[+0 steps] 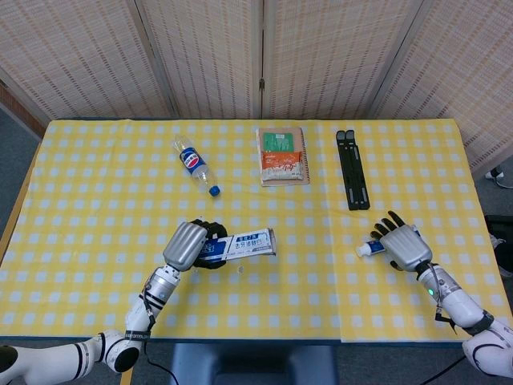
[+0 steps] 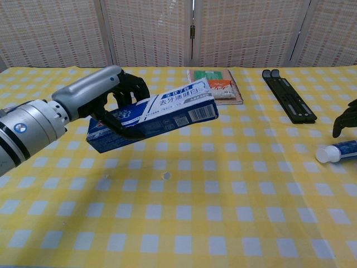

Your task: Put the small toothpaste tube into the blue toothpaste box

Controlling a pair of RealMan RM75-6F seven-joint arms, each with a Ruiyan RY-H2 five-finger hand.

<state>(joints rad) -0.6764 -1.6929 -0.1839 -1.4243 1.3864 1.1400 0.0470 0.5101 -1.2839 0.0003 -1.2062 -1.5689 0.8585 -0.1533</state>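
My left hand [image 1: 189, 245] [image 2: 114, 95] grips the blue toothpaste box [image 1: 240, 244] [image 2: 153, 113] by its left end and holds it lifted above the table, its free end pointing right. The small white toothpaste tube [image 1: 369, 249] [image 2: 336, 151] lies on the cloth at the right, cap to the left. My right hand [image 1: 403, 245] hovers over the tube's right part with fingers spread, covering it in the head view. In the chest view only dark fingertips [image 2: 345, 118] show at the right edge, above the tube.
At the back of the yellow checked table [image 1: 96, 200] lie a plastic bottle [image 1: 195, 164] [image 2: 123, 82], an orange snack packet [image 1: 282, 156] [image 2: 215, 86] and a black folding stand [image 1: 352, 168] [image 2: 288, 101]. A small white speck [image 2: 165, 176] sits under the box.
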